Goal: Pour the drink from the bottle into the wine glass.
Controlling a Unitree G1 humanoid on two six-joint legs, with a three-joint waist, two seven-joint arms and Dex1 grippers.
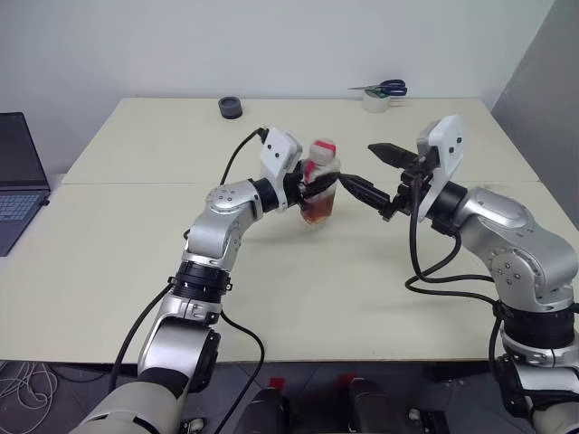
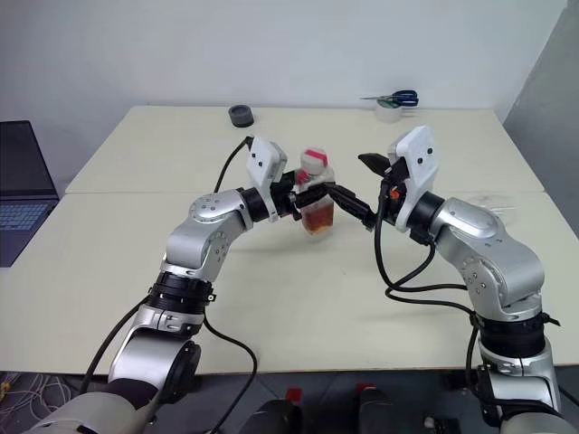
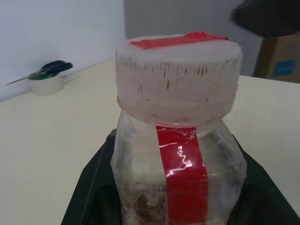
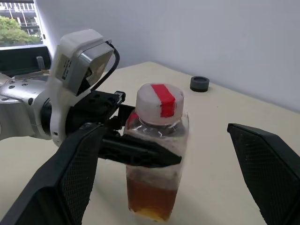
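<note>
At the centre of the head view, the left claw (image 1: 318,192) is clenched on the bottle (image 1: 320,185), upright above the desk (image 1: 136,226). It is clear, squarish, with a red label strip, white red-striped cap and reddish-amber drink (image 4: 152,199) low inside. The right claw (image 1: 380,176) gapes just beside it.

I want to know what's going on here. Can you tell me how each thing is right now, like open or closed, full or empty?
bottle: upright, cap on, held off the table.
drink: a little, at the bottom of the bottle.
left gripper: shut on the bottle.
right gripper: open, beside the bottle, holding nothing.
scissors: closed, lying on the tape roll.
laptop: open.
</note>
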